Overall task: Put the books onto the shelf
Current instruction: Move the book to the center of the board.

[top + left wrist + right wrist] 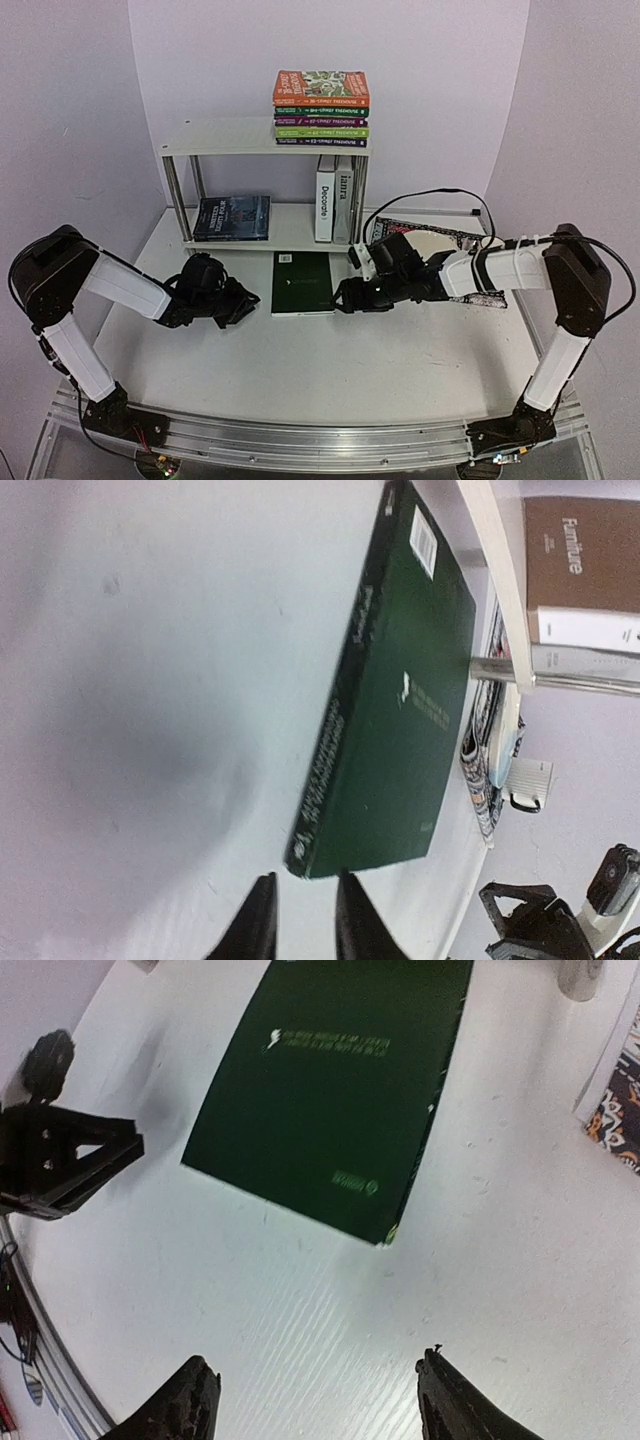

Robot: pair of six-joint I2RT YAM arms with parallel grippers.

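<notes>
**Q:** Where was the dark green book found?

**A:** The dark green book (304, 282) was seen lying flat on the white worktop (300, 380). It was placed just in front of the shelf (220, 137), between the two tools, and was touched by neither.

**Q:** How were the tools held?

**A:** The left tool (245, 298) was held low, near the book's left edge. In its wrist view the fingertips (255, 920) were shown slightly parted, with nothing gripped between them. The right tool (345, 296) was held near the book's right edge, its jaws spread wide and left empty.

**Q:** What was kept on the shelf?

**A:** A stack of colourful paperbacks (321, 108) was laid flat on the top board. On the lower board a dark book (232, 217) was laid flat at the left. The Decorate book (325, 198) and the ianra book (343, 198) were stood upright at the right, side by side. A patterned mat (420, 232) was partly seen behind the right arm.
</notes>
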